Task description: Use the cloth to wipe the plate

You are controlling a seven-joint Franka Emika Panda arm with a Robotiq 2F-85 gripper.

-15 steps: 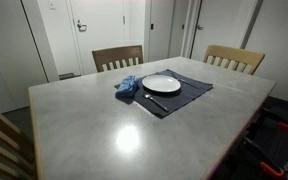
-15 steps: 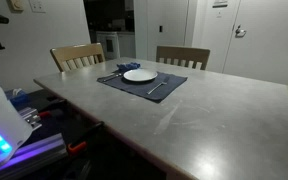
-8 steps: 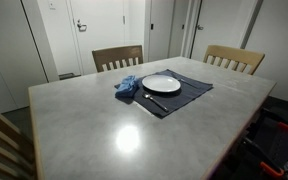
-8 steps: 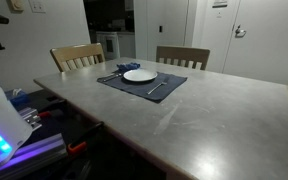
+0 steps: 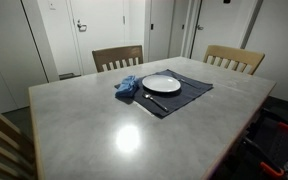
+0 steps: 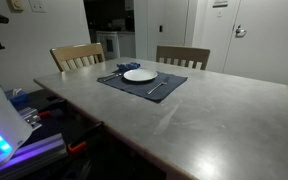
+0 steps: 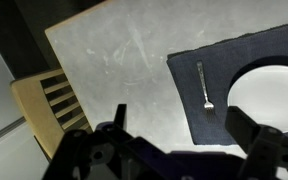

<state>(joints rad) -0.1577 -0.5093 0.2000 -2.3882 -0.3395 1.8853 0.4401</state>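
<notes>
Your claw has moved down and sideways since a second ago; it is hanging wide and empty. The plate [image 7: 269, 95] is lying ahead-left of it, with the cloth [image 5: 128, 86] just beside the plate. You're probably still reaching; descending onto the cloth is coming next.

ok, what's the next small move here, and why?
Probably carry the end effector, open and empty, over toward the cloth. The cloth lies crumpled beside the plate, untouched, and it is out of the wrist view, which shows the plate and a fork.
</notes>
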